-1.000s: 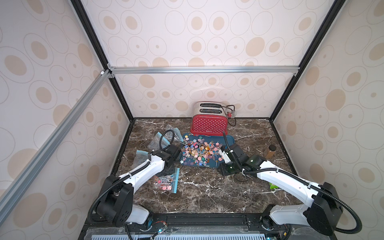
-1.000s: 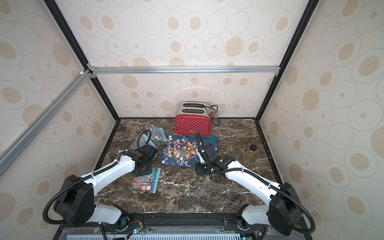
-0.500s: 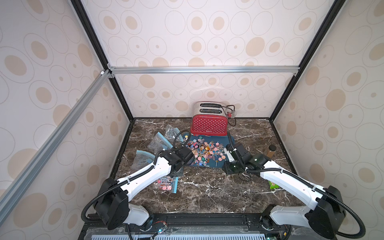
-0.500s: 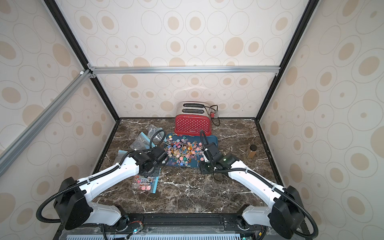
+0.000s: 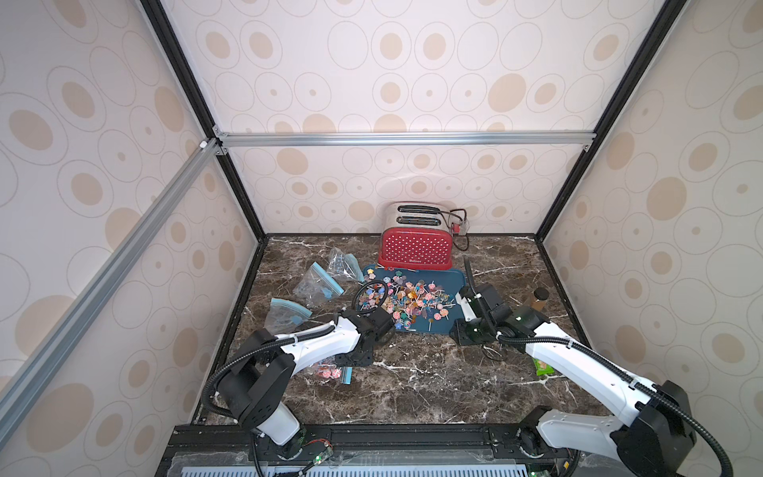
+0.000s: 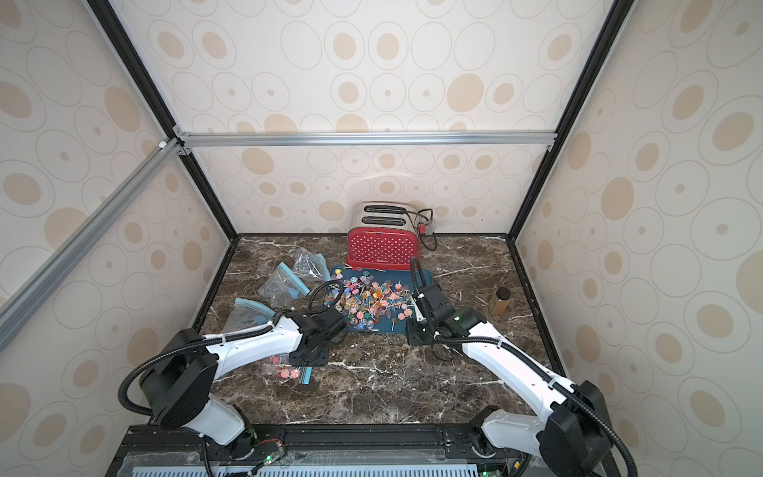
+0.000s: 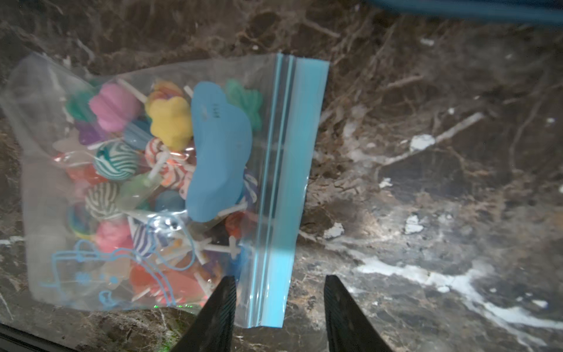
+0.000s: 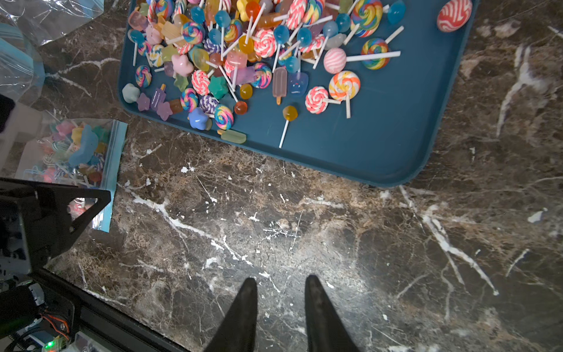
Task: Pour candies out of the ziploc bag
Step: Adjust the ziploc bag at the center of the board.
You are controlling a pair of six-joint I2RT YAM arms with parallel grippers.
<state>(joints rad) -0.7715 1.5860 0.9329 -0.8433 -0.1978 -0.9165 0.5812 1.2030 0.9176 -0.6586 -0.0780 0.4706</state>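
Just beneath left tool [image 7: 279,276]: ziploc bag [image 7: 158,183].

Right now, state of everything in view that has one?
full ziploc bag: flat on the table, candies inside
left gripper: open, over the bag's zip strip
right gripper: open, empty, over bare table
blue tray: loaded with loose candies
empty ziploc bags: crumpled, lying beside the tray
toaster: upright
bottle: upright, capped

candies [image 5: 408,303] on tray [image 5: 448,281] | tray before toaster [image 5: 415,250] | ziploc bag [image 7: 164,183] left-front of tray
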